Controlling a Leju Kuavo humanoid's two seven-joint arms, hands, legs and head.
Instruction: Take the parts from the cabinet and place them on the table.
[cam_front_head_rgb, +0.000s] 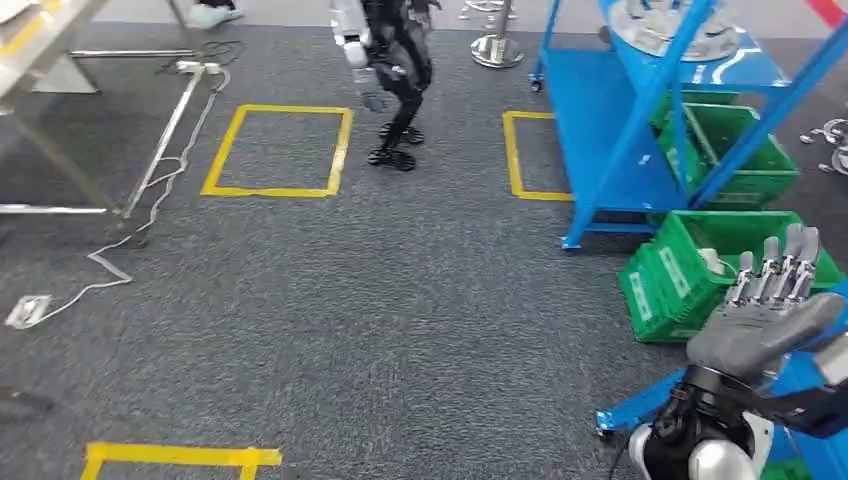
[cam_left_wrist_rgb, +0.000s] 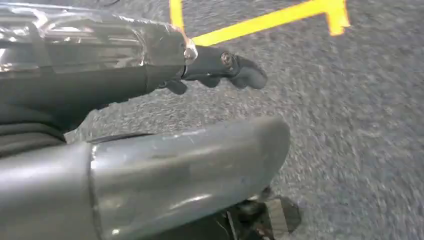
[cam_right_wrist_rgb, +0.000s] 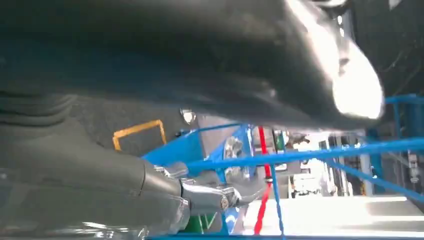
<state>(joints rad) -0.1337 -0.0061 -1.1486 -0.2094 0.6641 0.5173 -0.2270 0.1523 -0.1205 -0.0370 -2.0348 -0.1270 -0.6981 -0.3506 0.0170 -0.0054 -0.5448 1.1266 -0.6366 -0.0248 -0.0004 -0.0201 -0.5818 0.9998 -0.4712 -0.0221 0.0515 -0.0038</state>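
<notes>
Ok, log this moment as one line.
right hand: raised, empty, fingers apart | left hand: empty, above floor | blue cabinet: ahead right | green crate: floor

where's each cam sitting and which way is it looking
Head view: high on the body, facing forward and down at grey floor, yellow squares, blue cabinet and green crates; right hand raised at lower right.
Left wrist view: behind the left hand, facing floor and yellow tape.
Right wrist view: behind the right hand, facing the cabinet's blue bars.
Shared: cabinet and right hand in head and right wrist views.
</notes>
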